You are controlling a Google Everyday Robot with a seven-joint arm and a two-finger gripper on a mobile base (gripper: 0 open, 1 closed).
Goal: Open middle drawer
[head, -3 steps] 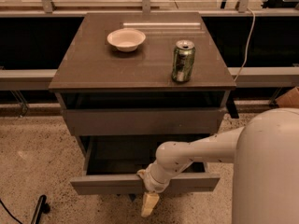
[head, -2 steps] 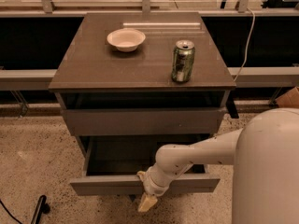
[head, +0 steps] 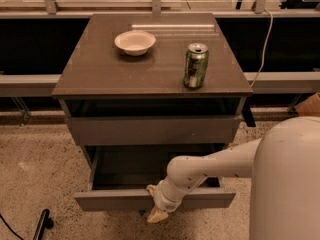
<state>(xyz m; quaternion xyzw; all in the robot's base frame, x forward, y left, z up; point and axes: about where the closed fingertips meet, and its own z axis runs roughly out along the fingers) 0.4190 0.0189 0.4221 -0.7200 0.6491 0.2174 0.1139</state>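
The middle drawer (head: pixel 120 200) is a dark grey-brown, handle-less drawer in the cabinet. It stands pulled out toward me, and its dark inside (head: pixel 145 169) shows. My gripper (head: pixel 156 210) is at the drawer's front panel, just right of the panel's middle, hanging over its top edge. My white arm (head: pixel 215 166) reaches to it from the lower right. The upper drawer front (head: pixel 150 130) sits above, nearly flush. The lowest drawer is hidden under the open one.
On the cabinet top (head: pixel 100 69) stand a white bowl (head: pixel 134 42) at the back and a green can (head: pixel 195 65) at the right. My white body (head: pixel 290 184) fills the lower right. A dark object (head: pixel 42 224) lies on the speckled floor at the lower left.
The middle drawer has come out a little further toward me, and my gripper has moved with its front panel.
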